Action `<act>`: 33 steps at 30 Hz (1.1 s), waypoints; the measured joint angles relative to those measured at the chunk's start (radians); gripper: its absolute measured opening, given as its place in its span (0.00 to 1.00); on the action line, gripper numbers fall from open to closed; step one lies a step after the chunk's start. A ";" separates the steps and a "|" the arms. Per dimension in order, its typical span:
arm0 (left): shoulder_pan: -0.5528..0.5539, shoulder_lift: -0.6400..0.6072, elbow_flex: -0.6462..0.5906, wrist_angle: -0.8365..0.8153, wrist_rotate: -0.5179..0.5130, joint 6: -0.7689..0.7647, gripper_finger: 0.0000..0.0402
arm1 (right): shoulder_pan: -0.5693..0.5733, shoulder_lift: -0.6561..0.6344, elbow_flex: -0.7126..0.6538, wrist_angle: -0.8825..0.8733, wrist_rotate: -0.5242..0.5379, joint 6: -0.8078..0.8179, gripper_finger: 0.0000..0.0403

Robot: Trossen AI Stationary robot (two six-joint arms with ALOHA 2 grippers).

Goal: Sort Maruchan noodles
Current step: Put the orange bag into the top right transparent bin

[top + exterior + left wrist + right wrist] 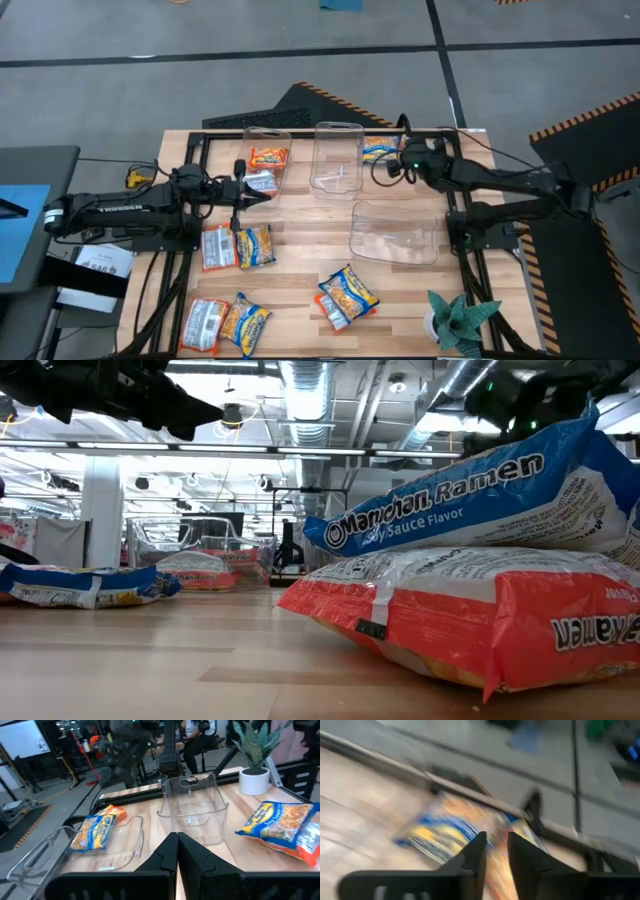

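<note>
Maruchan noodle packets lie flat across the wooden table: a silver-red one (pixel 217 247) beside a blue-yellow one (pixel 256 245), another such pair (pixel 205 325) (pixel 246 322) at the near edge, and a blue-yellow packet (pixel 347 290) resting on an orange-red one (pixel 470 620). The left clear bin (pixel 268 135) holds an orange packet (pixel 268 157) and a silver one (pixel 262 182). My left gripper (pixel 177 842) is shut and empty beside that bin. My right gripper (pixel 495 842) hovers, narrowly open, over a blue-yellow packet (pixel 445 832) at the far edge (pixel 379 148).
A second clear bin (pixel 337 155) stands upright in the middle. A third (pixel 395 232) stands upright, turned crosswise, toward the right. A potted plant (pixel 455 318) sits at the near right corner. Bare wood shows between the packets and the bins.
</note>
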 joint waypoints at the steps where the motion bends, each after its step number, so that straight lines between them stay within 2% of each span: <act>1: 0.000 0.000 0.000 0.000 -0.005 -0.004 0.00 | -0.020 0.011 0.000 -0.047 0.000 0.050 0.30; 6: 0.000 0.000 0.000 0.000 -0.029 -0.011 0.00 | -0.080 0.077 0.000 -0.207 0.000 0.278 0.49; 11: 0.000 0.000 0.000 0.000 -0.029 -0.015 0.00 | -0.072 0.172 0.000 -0.180 -0.038 0.324 0.62; 21: 0.000 0.000 0.000 0.000 -0.029 -0.017 0.00 | -0.129 0.354 0.000 -0.174 -0.036 0.336 0.63; 27: 0.000 0.000 0.000 0.000 -0.029 -0.019 0.00 | -0.197 0.437 0.000 -0.120 -0.050 0.265 0.63; 33: 0.000 0.000 0.000 0.001 -0.029 -0.019 0.00 | -0.203 0.482 0.001 -0.042 -0.089 0.192 0.63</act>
